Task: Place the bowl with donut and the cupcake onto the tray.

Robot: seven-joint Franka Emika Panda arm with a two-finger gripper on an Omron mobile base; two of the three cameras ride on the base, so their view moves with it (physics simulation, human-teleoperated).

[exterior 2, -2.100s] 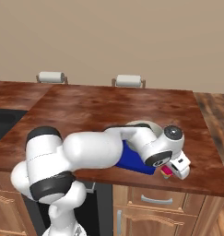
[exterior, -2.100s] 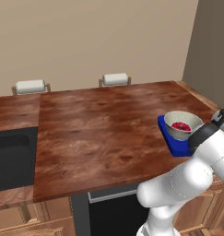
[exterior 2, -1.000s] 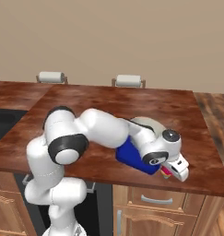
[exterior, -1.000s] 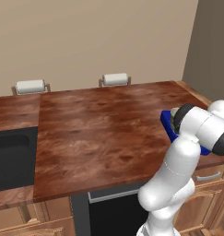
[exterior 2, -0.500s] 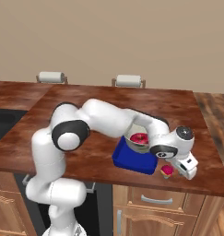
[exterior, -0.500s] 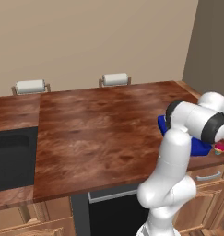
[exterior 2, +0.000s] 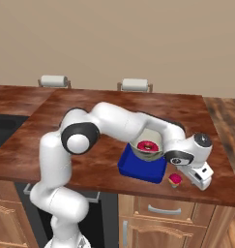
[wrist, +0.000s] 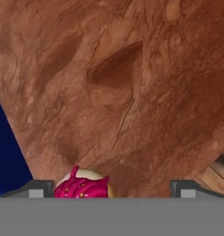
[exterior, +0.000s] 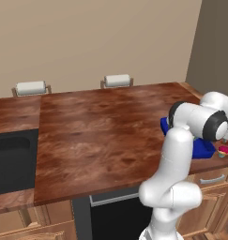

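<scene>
The blue tray (exterior 2: pixel 138 169) lies near the counter's front edge, and its corner also shows in the left base view (exterior: pixel 203 149) and the hand view (wrist: pixel 5 159). The pale bowl (exterior 2: pixel 157 151) stands in the tray with the pink donut (exterior 2: pixel 147 146) inside it. Just right of the tray, the cupcake (exterior 2: pixel 175 179) (exterior: pixel 223 151) stands on the wood. My gripper (wrist: pixel 112 188) hovers low over it, open. The cupcake (wrist: pixel 81 186) sits between the fingertips (wrist: pixel 37 187), nearer the left one, untouched. In the right base view the hand (exterior 2: pixel 200 173) is right of the cupcake.
The brown wooden counter (exterior 2: pixel 80 111) runs far to the left, with a dark sink (exterior: pixel 12 159) at its left end. Two paper-towel rolls (exterior 2: pixel 53 80) (exterior 2: pixel 135 85) stand at the back edge. The counter's front edge lies just in front of the cupcake.
My arm has swung round and its elbow has lifted away from the tray, uncovering the bowl and donut. The hand has shifted right, down beside the cupcake.
</scene>
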